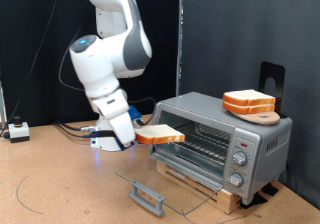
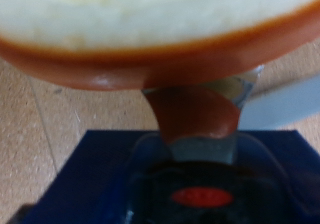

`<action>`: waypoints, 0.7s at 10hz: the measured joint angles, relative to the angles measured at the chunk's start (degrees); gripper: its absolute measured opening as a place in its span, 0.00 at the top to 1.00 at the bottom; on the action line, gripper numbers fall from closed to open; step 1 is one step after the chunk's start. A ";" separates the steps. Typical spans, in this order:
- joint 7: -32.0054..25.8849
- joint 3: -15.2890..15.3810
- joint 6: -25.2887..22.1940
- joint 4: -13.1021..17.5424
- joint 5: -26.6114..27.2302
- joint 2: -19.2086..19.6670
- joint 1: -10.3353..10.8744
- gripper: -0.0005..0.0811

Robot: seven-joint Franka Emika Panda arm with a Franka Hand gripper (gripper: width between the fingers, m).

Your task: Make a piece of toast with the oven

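My gripper (image 1: 138, 135) is shut on the black handle of a spatula, with the piece of toast (image 1: 160, 135) lying flat on its blade just off the oven's open front on the exterior view's left side. The silver-grey oven (image 1: 260, 134) stands at the right, its glass door (image 1: 170, 179) lowered flat with the grey bar handle (image 1: 148, 196) nearest the camera. The wire rack (image 1: 203, 140) shows inside. In the wrist view the toast (image 2: 150, 19) fills the upper part, pale face and orange crust, with the spatula's shiny metal neck beneath it.
A stack of matching slices (image 1: 249, 102) sits on a round board on the oven's roof. A black bracket (image 1: 271, 80) stands behind it. A white box (image 1: 17, 132) and cables (image 1: 70, 129) lie at the left. A black curtain hangs behind.
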 joint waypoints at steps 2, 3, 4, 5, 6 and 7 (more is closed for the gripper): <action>2.79 3.14 3.17 -2.15 0.11 -0.40 1.75 0.51; 4.19 4.63 4.41 -3.11 0.26 -0.76 2.64 0.51; 5.49 6.19 5.73 -4.02 0.72 -1.22 3.54 0.51; 6.49 7.69 7.23 -4.81 1.52 -1.73 4.49 0.51; 7.65 9.14 8.71 -5.54 2.50 -2.35 5.42 0.51; 9.17 10.62 9.49 -6.06 3.30 -2.96 6.26 0.51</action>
